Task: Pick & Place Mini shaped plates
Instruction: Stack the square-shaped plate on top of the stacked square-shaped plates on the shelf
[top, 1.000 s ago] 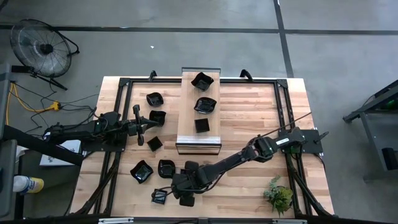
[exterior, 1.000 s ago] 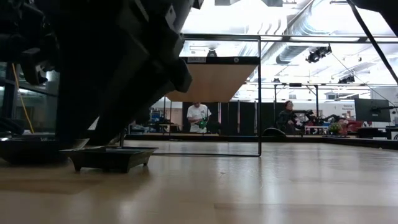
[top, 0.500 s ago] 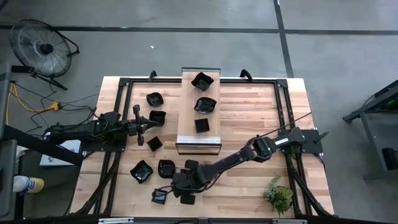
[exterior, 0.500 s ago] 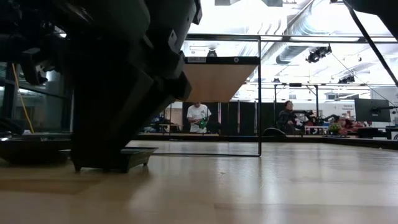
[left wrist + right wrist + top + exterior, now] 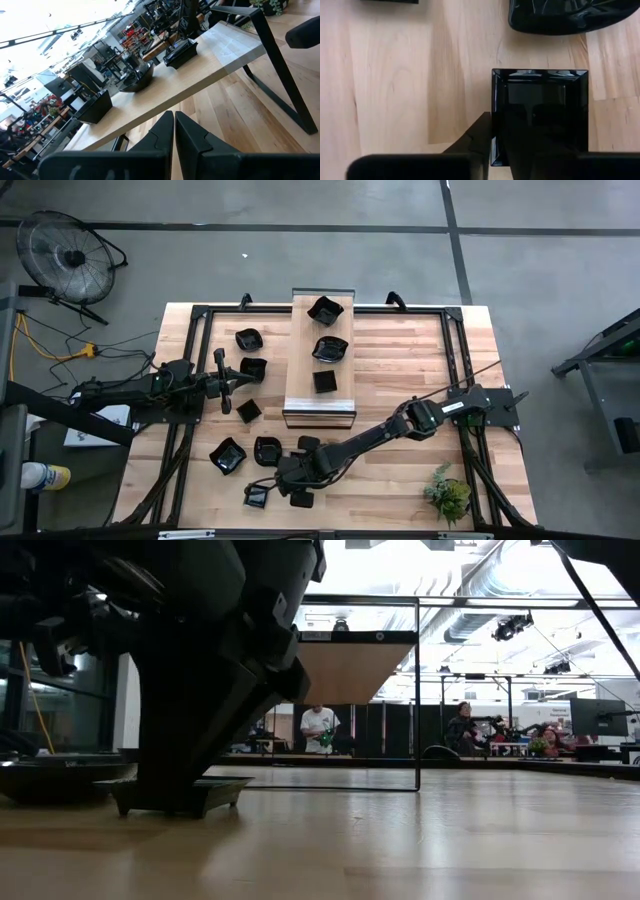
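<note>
Right wrist view: right gripper [image 5: 492, 150] clamped on square plate [image 5: 540, 117] rim | left gripper [image 5: 174, 131] closed, empty | no legible writing

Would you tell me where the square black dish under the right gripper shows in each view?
High view: square dish near the front edge, left of centre.
Low view: lower left.
Right wrist view: centre-right.
Left wrist view: not in it.
Shared landmark: the right gripper, directly over it.
</note>
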Available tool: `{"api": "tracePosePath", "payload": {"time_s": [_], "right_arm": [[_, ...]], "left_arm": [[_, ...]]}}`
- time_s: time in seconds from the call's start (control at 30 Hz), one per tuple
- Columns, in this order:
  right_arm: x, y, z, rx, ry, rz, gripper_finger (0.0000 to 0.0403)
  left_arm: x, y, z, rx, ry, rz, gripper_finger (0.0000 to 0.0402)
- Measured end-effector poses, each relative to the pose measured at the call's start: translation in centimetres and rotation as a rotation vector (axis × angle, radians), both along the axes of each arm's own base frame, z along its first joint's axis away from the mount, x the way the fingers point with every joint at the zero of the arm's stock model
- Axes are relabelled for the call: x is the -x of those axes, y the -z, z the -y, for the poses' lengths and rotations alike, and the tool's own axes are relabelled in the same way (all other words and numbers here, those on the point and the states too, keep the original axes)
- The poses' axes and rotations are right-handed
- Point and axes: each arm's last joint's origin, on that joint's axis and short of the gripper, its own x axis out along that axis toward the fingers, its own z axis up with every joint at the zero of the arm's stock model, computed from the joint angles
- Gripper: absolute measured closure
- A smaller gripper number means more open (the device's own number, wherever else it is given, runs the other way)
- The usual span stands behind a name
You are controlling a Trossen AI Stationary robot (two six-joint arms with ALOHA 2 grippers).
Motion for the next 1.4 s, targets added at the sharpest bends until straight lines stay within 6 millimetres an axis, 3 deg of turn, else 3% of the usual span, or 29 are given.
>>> {"api": "tracePosePath", "payload": {"time_s": [0.23, 0.83, 1.1, 1.4], "right_arm": [[-0.1, -0.2, 0.0, -0.011, 0.019, 0.009, 0.0399], [-0.1, -2.0, -0.1, -0.046, 0.075, 0.054, 0.0402], [0.6, -4.4, 0.2, -0.055, 0.072, 0.064, 0.0402], [1.8, -8.5, -0.1, -0.086, 0.032, 0.129, 0.0402]], "left_arm": [[0.0, 0.0, 0.0, 0.000, -0.001, 0.001, 0.0389], [0.0, 0.0, 0.0, 0.000, 0.000, 0.000, 0.0389], [0.0, 0.0, 0.0, 0.000, 0.000, 0.001, 0.0389], [0.0, 0.0, 0.0, 0.000, -0.001, 0.001, 0.0389]]}}
